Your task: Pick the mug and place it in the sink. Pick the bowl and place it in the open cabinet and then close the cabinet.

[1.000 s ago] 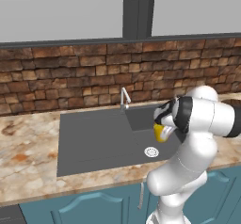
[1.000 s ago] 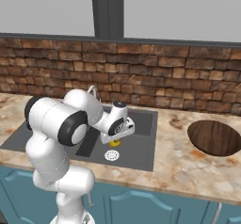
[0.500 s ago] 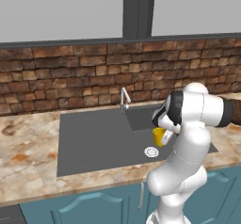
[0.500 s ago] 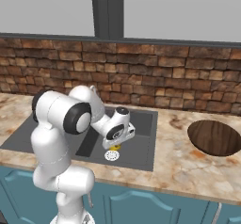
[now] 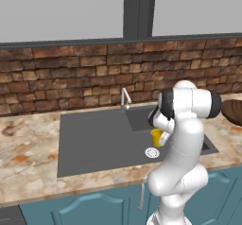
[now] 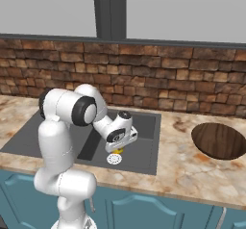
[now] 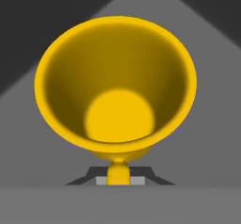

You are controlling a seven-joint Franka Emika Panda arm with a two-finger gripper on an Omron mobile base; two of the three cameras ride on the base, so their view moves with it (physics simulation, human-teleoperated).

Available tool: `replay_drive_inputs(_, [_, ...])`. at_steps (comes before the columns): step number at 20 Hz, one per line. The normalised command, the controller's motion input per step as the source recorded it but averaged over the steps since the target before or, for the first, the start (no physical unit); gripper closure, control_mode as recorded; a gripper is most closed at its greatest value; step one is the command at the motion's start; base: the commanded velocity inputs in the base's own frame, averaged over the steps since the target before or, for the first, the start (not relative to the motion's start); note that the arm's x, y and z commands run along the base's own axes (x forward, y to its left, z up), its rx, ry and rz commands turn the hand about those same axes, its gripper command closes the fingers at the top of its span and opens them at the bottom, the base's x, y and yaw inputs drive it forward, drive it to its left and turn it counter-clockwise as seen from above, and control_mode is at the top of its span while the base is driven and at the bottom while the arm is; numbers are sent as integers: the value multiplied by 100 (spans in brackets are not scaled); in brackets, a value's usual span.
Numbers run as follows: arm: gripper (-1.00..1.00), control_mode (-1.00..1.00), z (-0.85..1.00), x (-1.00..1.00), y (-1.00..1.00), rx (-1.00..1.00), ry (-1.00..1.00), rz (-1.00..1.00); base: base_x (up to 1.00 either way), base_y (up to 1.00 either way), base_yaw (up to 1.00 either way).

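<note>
Placement comes next, I judge: lower the mug (image 7: 115,84) straight, keep it upright, and spread the fingers only once its base sits on the sink (image 5: 94,139) floor. Gripper (image 7: 118,180) is clamped on its handle at 6 o'clock. Plain yellow, it hangs beside the drain (image 5: 152,152).

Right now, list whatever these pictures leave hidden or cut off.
- Mug: right base view, mostly behind the gripper.
- Bowl: left base view, cut by the right edge.
- End effector: hand view, fingertips mostly covered by the mug handle.
- Sink: right base view, partly behind the arm.
</note>
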Motion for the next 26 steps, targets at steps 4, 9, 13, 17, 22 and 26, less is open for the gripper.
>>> replay_drive_inputs(4, [100,-100,-16,25,0,0,0,0,0,0,0])
replay_drive_inputs(9, [100,-100,-35,20,0,5,-5,0,0,0,0])
replay_drive_inputs(13, [100,-100,-36,27,0,5,-12,1,0,0,0])
replay_drive_inputs(17, [100,-100,-41,24,0,4,-12,1,0,0,0])
replay_drive_inputs(22, [-100,-100,-49,12,0,1,-3,0,0,0,0])
replay_drive_inputs(26, [-100,-100,-1,17,0,0,0,0,0,0,0])
